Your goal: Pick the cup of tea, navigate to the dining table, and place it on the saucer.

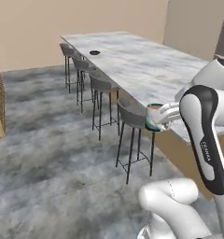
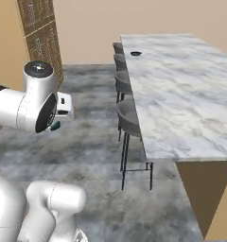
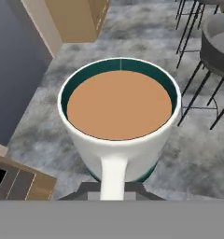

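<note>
The cup of tea (image 3: 119, 103), whitish with a teal rim and lower band, brims with brown liquid and has its handle (image 3: 114, 177) pointing toward the camera. My gripper (image 1: 161, 115) is shut on the cup of tea (image 1: 153, 116) and holds it in the air beside the near end of the dining table (image 1: 146, 70), above the floor by the nearest stool. A sliver of the teal band (image 2: 54, 125) peeks from behind the arm. The saucer (image 1: 94, 52), small and dark, lies near the table's far end and left edge; it is the same saucer (image 2: 135, 54) in the right base view.
Several grey round stools (image 1: 131, 116) line the table's left side over a grey mottled floor. A woven brown column (image 2: 39, 33) stands at the far left. A tan wooden cabinet (image 3: 76, 18) and a dark panel (image 3: 16, 70) lie below the hand.
</note>
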Robot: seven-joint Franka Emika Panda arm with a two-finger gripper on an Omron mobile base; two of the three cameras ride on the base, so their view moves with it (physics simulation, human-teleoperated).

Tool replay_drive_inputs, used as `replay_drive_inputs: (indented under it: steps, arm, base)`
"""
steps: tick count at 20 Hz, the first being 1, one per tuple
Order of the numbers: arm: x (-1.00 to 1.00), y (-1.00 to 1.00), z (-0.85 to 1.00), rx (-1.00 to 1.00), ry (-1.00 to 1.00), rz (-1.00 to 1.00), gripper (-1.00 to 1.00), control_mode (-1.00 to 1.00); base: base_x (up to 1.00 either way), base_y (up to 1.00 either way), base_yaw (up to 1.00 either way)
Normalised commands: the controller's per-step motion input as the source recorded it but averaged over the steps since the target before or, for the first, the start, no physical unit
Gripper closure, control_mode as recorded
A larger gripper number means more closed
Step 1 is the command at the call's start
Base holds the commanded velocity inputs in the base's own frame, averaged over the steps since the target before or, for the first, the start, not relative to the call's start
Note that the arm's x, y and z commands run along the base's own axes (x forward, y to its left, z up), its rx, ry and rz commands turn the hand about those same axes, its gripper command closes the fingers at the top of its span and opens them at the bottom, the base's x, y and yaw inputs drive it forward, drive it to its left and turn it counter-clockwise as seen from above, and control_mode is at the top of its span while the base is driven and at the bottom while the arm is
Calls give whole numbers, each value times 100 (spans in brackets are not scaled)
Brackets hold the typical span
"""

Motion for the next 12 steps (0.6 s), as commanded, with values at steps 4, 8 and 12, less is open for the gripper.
replay_drive_inputs:
  steps: [4,8,12]
  arm:
    - [0,0,0,0,0,0,100,100]
    - [0,0,0,0,0,0,100,100]
    - [0,0,0,0,0,0,100,100]
  base:
    - [58,56,-78]
    - [100,100,-23]
    - [100,100,0]
